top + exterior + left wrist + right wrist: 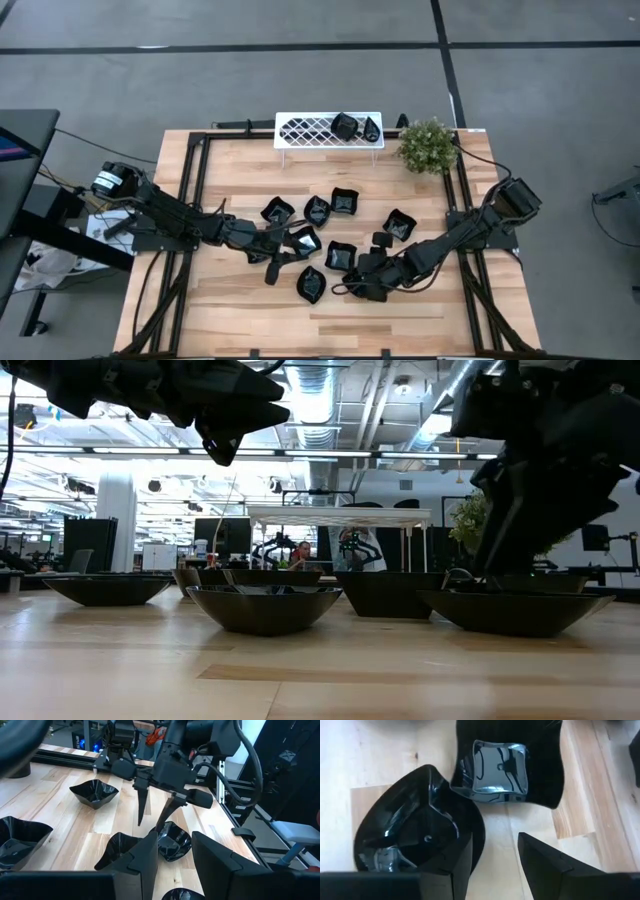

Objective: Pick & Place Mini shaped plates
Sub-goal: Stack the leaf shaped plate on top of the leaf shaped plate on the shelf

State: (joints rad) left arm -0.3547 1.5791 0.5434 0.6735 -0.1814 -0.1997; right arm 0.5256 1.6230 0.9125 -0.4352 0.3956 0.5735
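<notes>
Several glossy black mini shaped plates (316, 210) lie scattered on the wooden table (420, 320); two more (345, 125) rest on the white lattice rack (300, 130). My right gripper (495, 870) is open and slants down over a teardrop plate (405, 830), with a square plate (505, 770) just beyond. One of its fingers (455, 865) overlaps the teardrop's rim. My left gripper (175, 865) is open, raised above the table (225, 430), with nothing between its fingers. It faces the right gripper (150, 817). My right gripper comes at the teardrop plate slanting from above, one finger over the plate's rim (470, 827) and the other over bare wood. The plate lies flat on the table. Whether the finger touches the rim, I cannot tell.
A green potted plant (428, 145) stands at the far right beside the rack. A black frame (190, 200) runs along the table's sides. Plates crowd the middle; bare wood lies along the near edge (250, 325). People sit in the room beyond (300, 555).
</notes>
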